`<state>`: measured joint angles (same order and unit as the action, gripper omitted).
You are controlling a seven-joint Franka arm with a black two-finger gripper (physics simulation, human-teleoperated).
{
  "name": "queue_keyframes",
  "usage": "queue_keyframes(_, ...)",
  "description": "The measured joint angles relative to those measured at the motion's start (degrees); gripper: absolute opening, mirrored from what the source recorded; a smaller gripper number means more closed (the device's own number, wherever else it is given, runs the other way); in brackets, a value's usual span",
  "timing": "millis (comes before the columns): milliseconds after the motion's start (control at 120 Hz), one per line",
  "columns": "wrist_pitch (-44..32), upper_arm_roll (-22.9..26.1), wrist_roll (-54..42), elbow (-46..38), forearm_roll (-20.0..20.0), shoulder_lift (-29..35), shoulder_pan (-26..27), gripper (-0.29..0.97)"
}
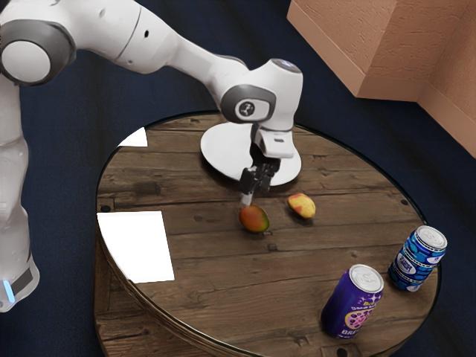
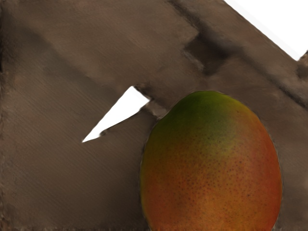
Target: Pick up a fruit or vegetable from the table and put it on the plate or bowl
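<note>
A red-green mango (image 1: pixel 253 218) lies on the round wooden table (image 1: pixel 223 290), near its middle. My gripper (image 1: pixel 253 196) hangs just above the mango's back edge, fingers pointing down and open, with nothing between them. In the wrist view the mango (image 2: pixel 211 163) looms large right under the hand. A smaller yellow-red fruit (image 1: pixel 301 205) lies a little to the exterior view's right of the mango. The white plate (image 1: pixel 223 152) sits on the table behind the gripper, partly hidden by the hand.
A purple can (image 1: pixel 352 301) and a blue can (image 1: pixel 417 257) stand upright near the table's front right edge. White patches (image 1: pixel 134 245) mark the table's left side. A tan block (image 1: pixel 387 44) stands beyond the table at the upper right.
</note>
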<state>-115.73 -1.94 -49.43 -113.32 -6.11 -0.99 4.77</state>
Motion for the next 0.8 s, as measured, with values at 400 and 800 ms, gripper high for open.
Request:
queue_keyframes(400,-3.5,0.1,-5.3,0.1,-1.2,-1.0,2.4,0.68)
queue_keyframes(800,-7.6,-2.7,-8.0,-4.4,-3.8,1.3,8.7,0.68)
